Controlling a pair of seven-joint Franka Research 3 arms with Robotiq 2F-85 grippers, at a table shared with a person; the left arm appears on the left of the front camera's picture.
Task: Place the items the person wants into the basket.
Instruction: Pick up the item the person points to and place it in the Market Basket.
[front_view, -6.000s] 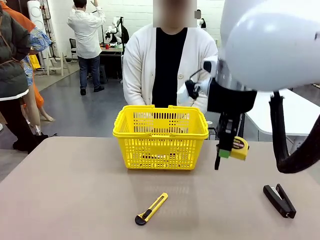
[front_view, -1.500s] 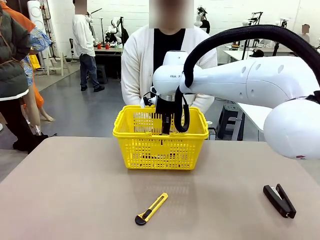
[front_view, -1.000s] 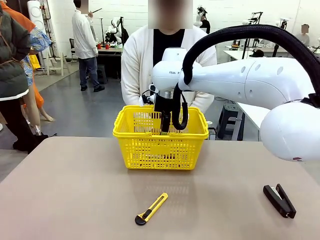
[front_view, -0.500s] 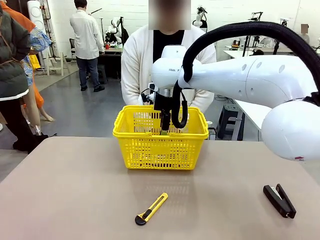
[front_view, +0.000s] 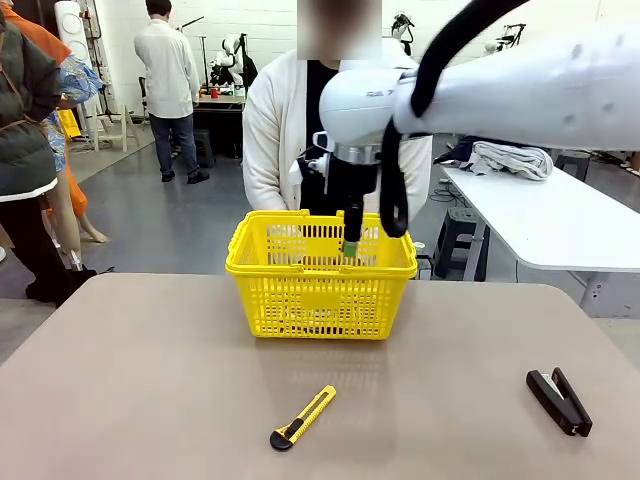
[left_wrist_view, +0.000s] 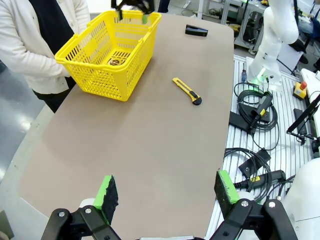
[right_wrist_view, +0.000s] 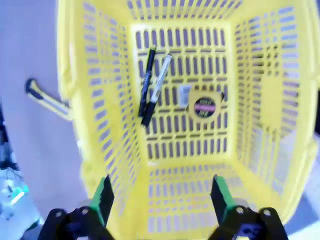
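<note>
Right pincer (front_view: 351, 243): spread and empty, hanging above the basket's open top, green pads pointing down.
Left pincer (left_wrist_view: 167, 191): spread and empty, well apart from the basket, above the near part of the desk (left_wrist_view: 135, 145).
Basket (front_view: 320, 275): yellow, upright on the far side of the desk, just in front of the person (front_view: 340, 130).
Pen (right_wrist_view: 145, 80): lying on the basket floor, touching the marker (right_wrist_view: 156, 89).
Tape measure (right_wrist_view: 202, 106): flat on the basket floor, near the marker.
Knife (front_view: 302, 417): on the desk, on the robot's side of the basket.
Stapler (front_view: 559, 400): on the desk, towards the robot's right edge.
</note>
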